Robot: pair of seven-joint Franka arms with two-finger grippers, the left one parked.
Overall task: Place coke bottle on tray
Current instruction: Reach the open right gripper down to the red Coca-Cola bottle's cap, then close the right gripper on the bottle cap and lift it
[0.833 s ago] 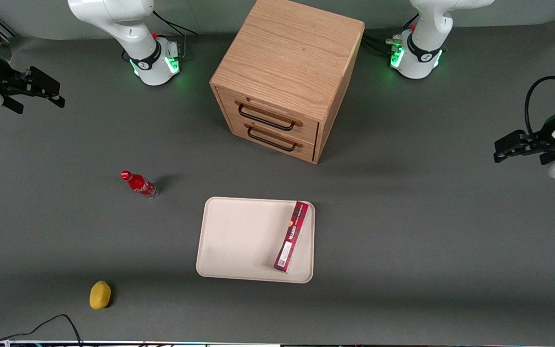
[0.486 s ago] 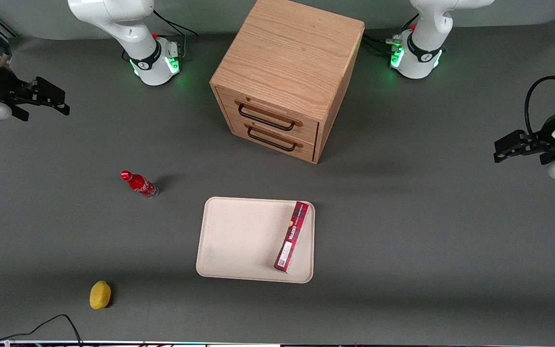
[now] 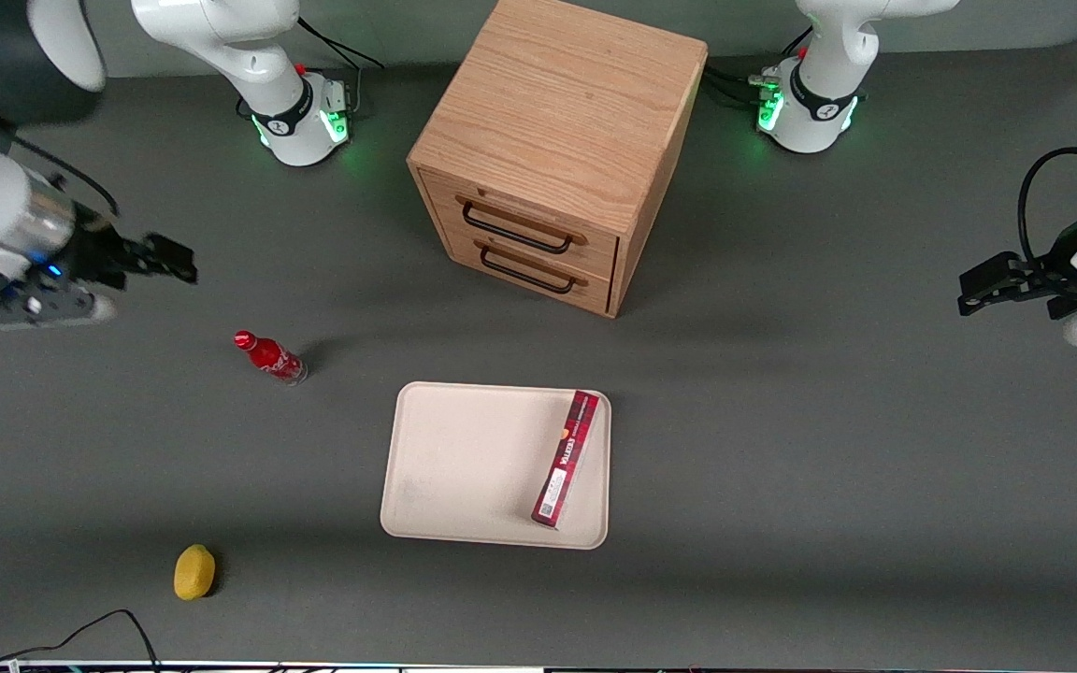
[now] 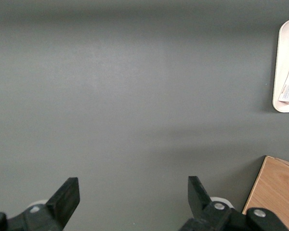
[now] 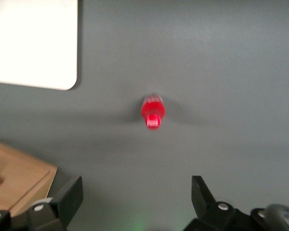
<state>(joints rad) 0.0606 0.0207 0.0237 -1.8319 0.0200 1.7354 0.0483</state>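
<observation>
The small slim red coke bottle with a red cap [image 3: 268,356] was seen standing upright on the dark grey bench [image 3: 782,486], untouched and well apart from the flat cream-beige rectangular tray [image 3: 464,467]. It was placed toward the working arm's end of the bench and slightly farther from the front camera than the tray. A long flat dark-red box [image 3: 566,458] was noted on the tray, along the edge toward the parked arm's end; most of the tray floor nearer the bottle was left bare.

The black two-finger gripper [image 3: 169,259] was seen above the bench, farther from the front camera than the bottle, not touching it. In the right wrist view the fingers [image 5: 70,197] were spread wide, nothing between them, with the bottle [image 5: 152,110] seen cap-on, roughly centred between them.

Handling, as judged: the bottle was taken to be light, rigid and smooth, so slip under a weak pinch was expected. Being tall, narrow and small-footed, it was reckoned easy to tip with a glancing finger. A grasp across the body just below the neck was favoured, with fingers lowered either side before closing. The cap was thought too small and rounded for a secure hold.

Also present: a wooden two-drawer cabinet [image 3: 557,150] and a yellow lemon [image 3: 193,571], neither in the way.
</observation>
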